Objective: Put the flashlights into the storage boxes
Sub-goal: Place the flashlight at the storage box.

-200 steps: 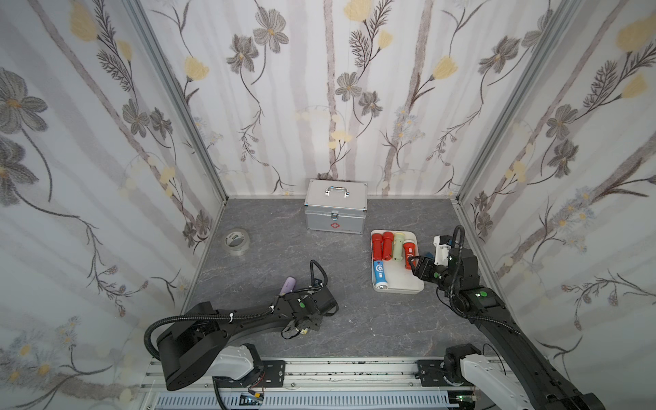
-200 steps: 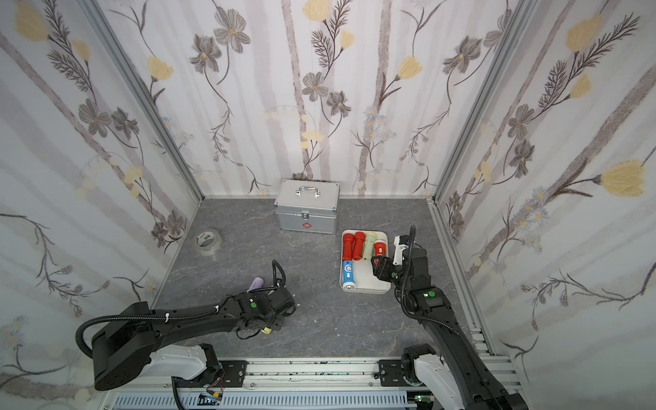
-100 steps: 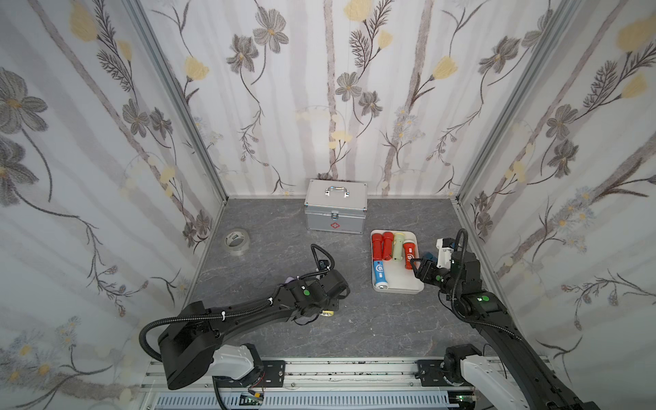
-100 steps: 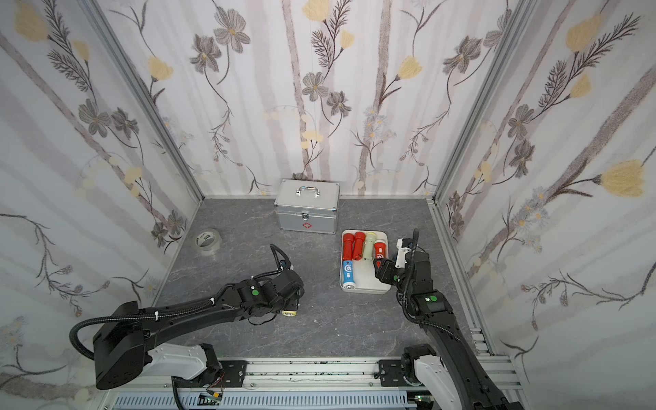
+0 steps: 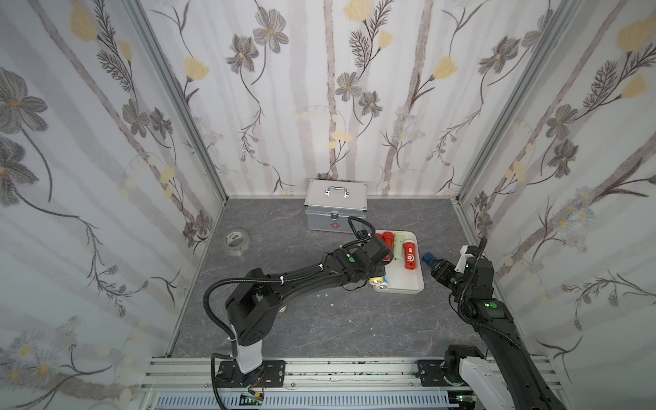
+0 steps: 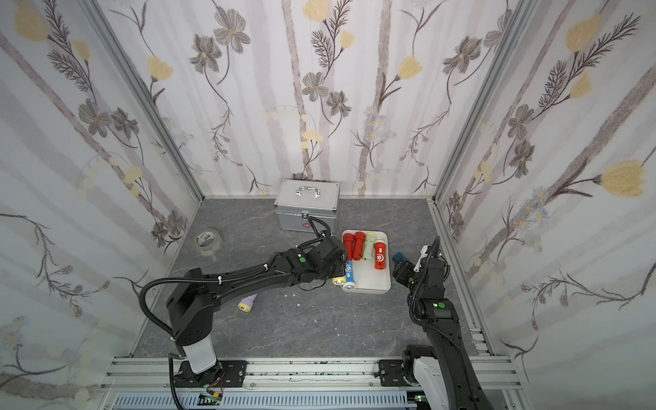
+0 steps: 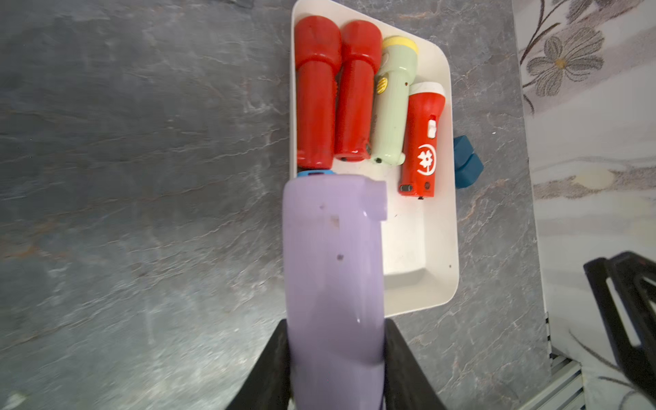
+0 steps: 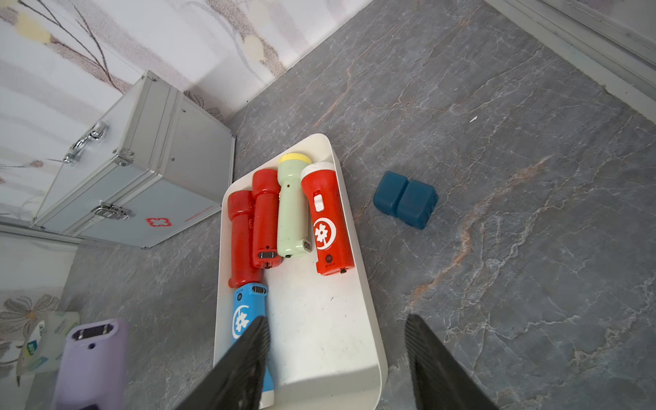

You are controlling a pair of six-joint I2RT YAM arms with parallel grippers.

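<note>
Lilac plastic fills the left gripper (image 7: 335,340): its two black fingers (image 7: 271,358) are clamped on the sides of a lilac flashlight (image 7: 333,266), whose plug end points away from the wrist. The held flashlight hangs at the long rim of the white tray (image 7: 419,248) on the left arm's side. Whether it is over that rim or just outside it cannot be told.

Inside the tray, along the same rim, lies the blue flashlight (image 8: 246,312). Beyond it four more lie side by side: a plain red flashlight (image 7: 316,96), a second plain red flashlight (image 7: 355,92), a pale green flashlight (image 7: 392,106) and a red flashlight with a white emblem (image 7: 422,142).

The right gripper (image 8: 337,319) hovers by the tray's long rim on the right arm's side, its own fingers (image 8: 436,369) spread wide with nothing between them.

A dark blue block (image 8: 404,198) sits on the grey floor (image 5: 319,319) just beside the tray's other long rim. A second lilac flashlight (image 6: 247,302) lies on the floor well apart from the tray, beside the left arm. A silver case (image 5: 335,209) stands behind the tray at the back wall, and a roll of tape (image 5: 236,241) lies near the left wall
</note>
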